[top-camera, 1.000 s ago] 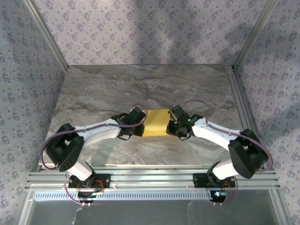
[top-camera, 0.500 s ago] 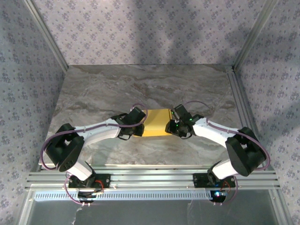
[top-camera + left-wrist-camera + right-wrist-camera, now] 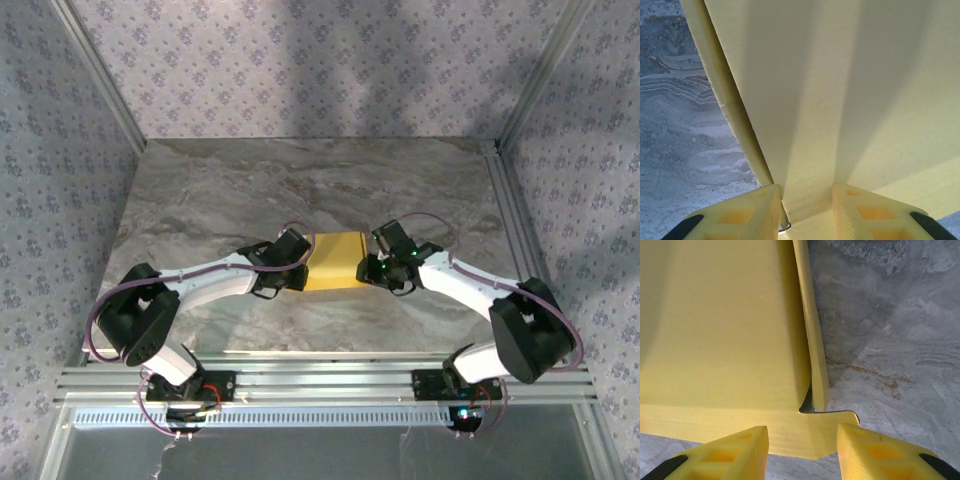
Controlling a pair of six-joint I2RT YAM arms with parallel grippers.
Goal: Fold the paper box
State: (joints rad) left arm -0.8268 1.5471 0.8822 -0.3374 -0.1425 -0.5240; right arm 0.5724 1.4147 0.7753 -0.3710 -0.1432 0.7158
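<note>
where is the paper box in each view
top external: paper box mid-picture, on the table
left wrist: centre and right, top to bottom
right wrist: upper left and centre
shared landmark: the grey marble table beside it

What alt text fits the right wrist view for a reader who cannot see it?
A folded yellow card box fills the left of the frame, a narrow side wall standing along its right edge. Its near tab reaches between the spread yellow fingertips of the right pincer. Grey marble tabletop lies to the right.
</note>
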